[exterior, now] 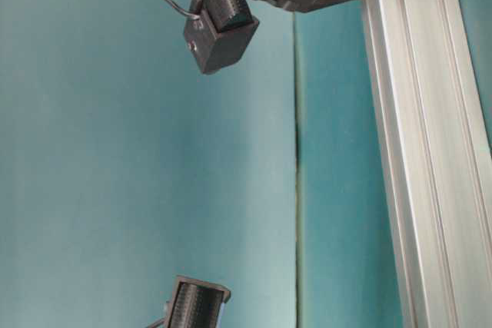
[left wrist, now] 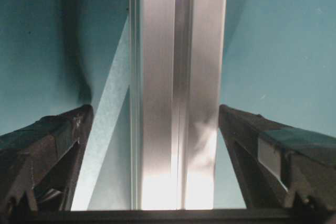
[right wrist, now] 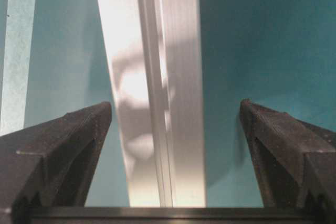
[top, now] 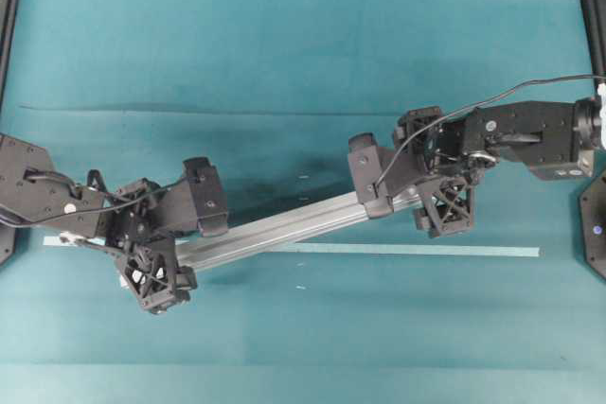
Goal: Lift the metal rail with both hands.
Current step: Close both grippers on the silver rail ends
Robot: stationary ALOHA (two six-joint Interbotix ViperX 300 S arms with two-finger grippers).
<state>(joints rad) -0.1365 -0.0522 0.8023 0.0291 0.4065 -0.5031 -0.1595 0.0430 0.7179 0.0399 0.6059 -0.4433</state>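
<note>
both claws stand wide open over the metal rail (top: 294, 224), which lies slanted on the teal table (top: 284, 44). left claw (left wrist: 155, 129) straddles the rail near its lower left end, fingers (left wrist: 47, 145) apart from it on both sides. right claw (right wrist: 176, 129) straddles the rail near its upper right end, not touching. pale tape strip (top: 417, 251) lies just beside the rail.

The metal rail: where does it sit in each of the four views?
Overhead: metal rail slants across the centre, between both grippers.
Table-level: right edge, running top to bottom.
Left wrist: centre, between open fingers.
Right wrist: centre, between open fingers.
Shared landmark: the teal table cover.
</note>
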